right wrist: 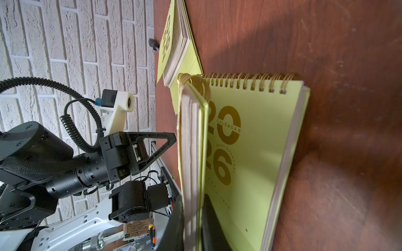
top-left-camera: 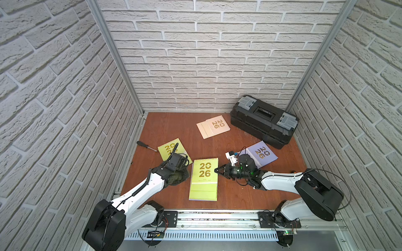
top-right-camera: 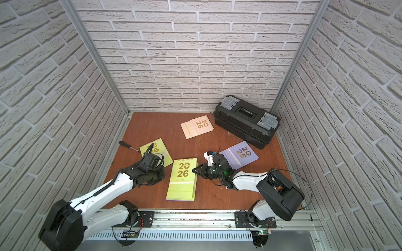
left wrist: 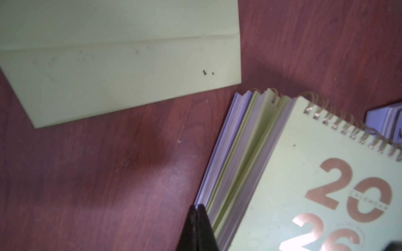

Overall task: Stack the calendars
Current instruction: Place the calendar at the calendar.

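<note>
A stack of calendars (top-left-camera: 204, 178) (top-right-camera: 183, 177) lies mid-table, lime green "2026" cover on top. My right gripper (top-left-camera: 216, 170) (right wrist: 193, 200) is shut on the top green calendar's right edge. The right wrist view shows that calendar raised off a second green "2026" calendar (right wrist: 256, 139). My left gripper (left wrist: 196, 208) (right wrist: 174, 138) is shut and empty, its tips against the stack's left side (left wrist: 230, 165), where lavender and green layers show. Lying apart from the stack are a green calendar (top-left-camera: 166, 148) partly under the left wrist, a cream calendar (top-left-camera: 214, 126) and a lavender calendar (top-left-camera: 262, 153).
A black toolbox (top-left-camera: 264, 120) stands at the back right, close to the lavender calendar. A screwdriver (top-left-camera: 146, 146) lies by the table's left edge, beside the single green calendar. Brick walls close in three sides. The arms' rail (top-left-camera: 217, 217) runs along the front.
</note>
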